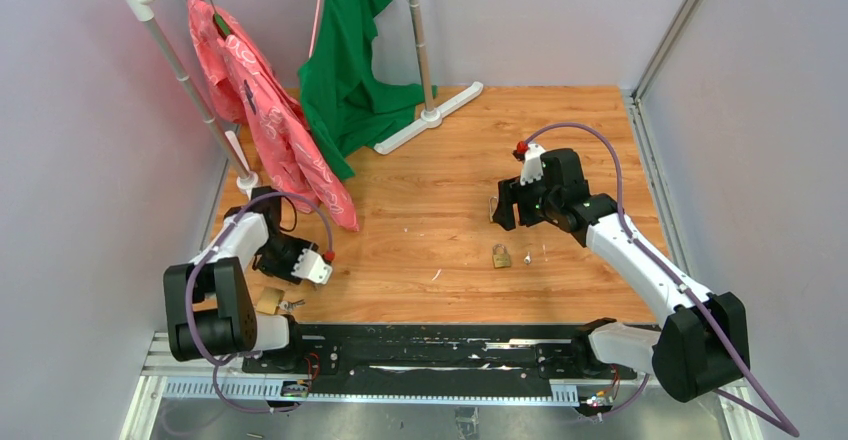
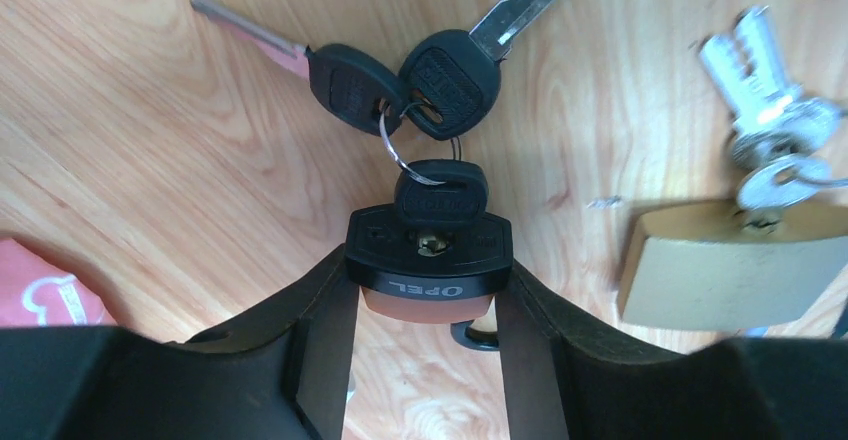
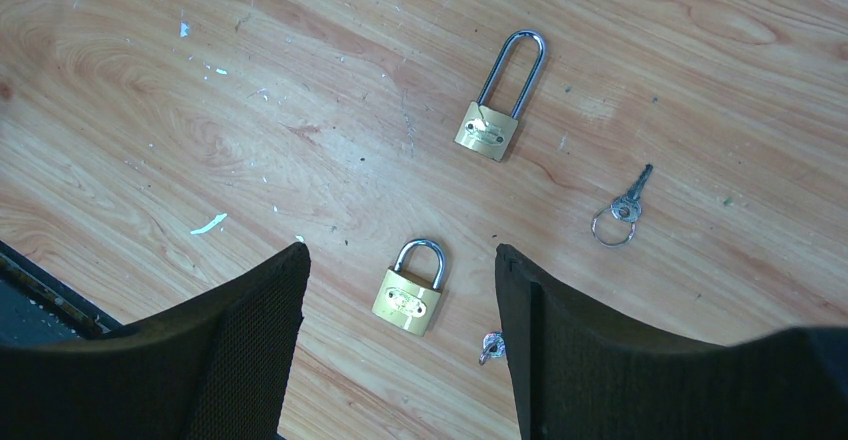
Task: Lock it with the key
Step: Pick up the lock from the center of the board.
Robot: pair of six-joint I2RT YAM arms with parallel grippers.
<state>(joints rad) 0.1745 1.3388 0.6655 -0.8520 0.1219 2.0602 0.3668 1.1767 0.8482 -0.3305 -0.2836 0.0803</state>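
Pale wooden tabletop is seen beneath the left end effector, clenched on a black-bodied padlock whose black-headed key points away from it; the right end effector hangs released.

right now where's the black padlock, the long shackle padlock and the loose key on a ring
black padlock (image 2: 428,260), left wrist view, its black top face
long shackle padlock (image 3: 487,131), right wrist view, brass body
loose key (image 3: 628,205), right wrist view, key head
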